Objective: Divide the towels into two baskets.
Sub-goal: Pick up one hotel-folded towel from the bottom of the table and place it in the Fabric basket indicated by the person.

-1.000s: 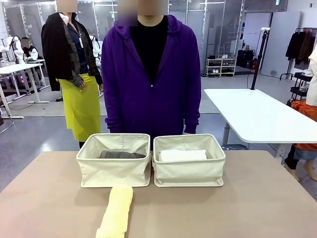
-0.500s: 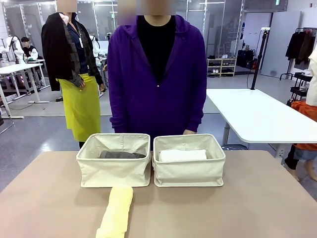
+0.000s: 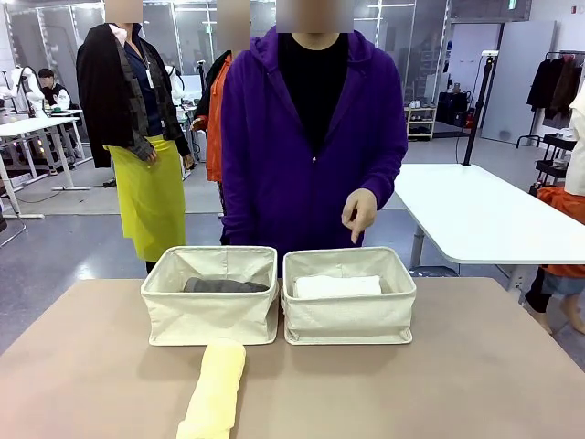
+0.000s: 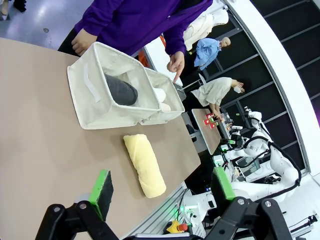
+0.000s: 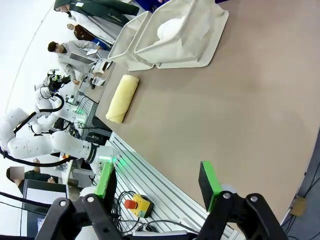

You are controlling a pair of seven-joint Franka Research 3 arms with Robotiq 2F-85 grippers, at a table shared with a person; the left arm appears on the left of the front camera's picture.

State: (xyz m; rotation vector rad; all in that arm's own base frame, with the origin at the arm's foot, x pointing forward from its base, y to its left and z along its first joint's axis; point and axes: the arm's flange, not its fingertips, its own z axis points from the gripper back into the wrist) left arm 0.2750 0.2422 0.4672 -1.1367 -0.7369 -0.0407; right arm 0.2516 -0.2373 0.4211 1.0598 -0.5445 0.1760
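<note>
Tan bench (image 3: 475, 366) surface carries all task items, and a person in a purple top stands at its far edge. Left gripper (image 4: 161, 189): jaws apart, empty, raised above the bench. The pale yellow towel (image 4: 145, 165) lies on the bench just ahead of this gripper, roughly in line with the gap between its fingers and short of the baskets. Beyond the roll stands the left basket (image 3: 208, 320), holding the dark grey towel (image 3: 224, 285). Just beside it, the right basket (image 3: 347, 320) holds the white towel (image 3: 336, 286). The person's hand (image 3: 360, 212) hangs above that basket's far rim, one finger pointing down. Right gripper (image 5: 157, 181): jaws apart, empty, with the yellow roll well ahead and off to one side. Handling estimate: the terry roll is probably light, soft, compressible and not slippery. It may sag or unroll if lifted by one end. Recommended hold: across the roll at mid-length, with the fingers straddling its width.
</note>
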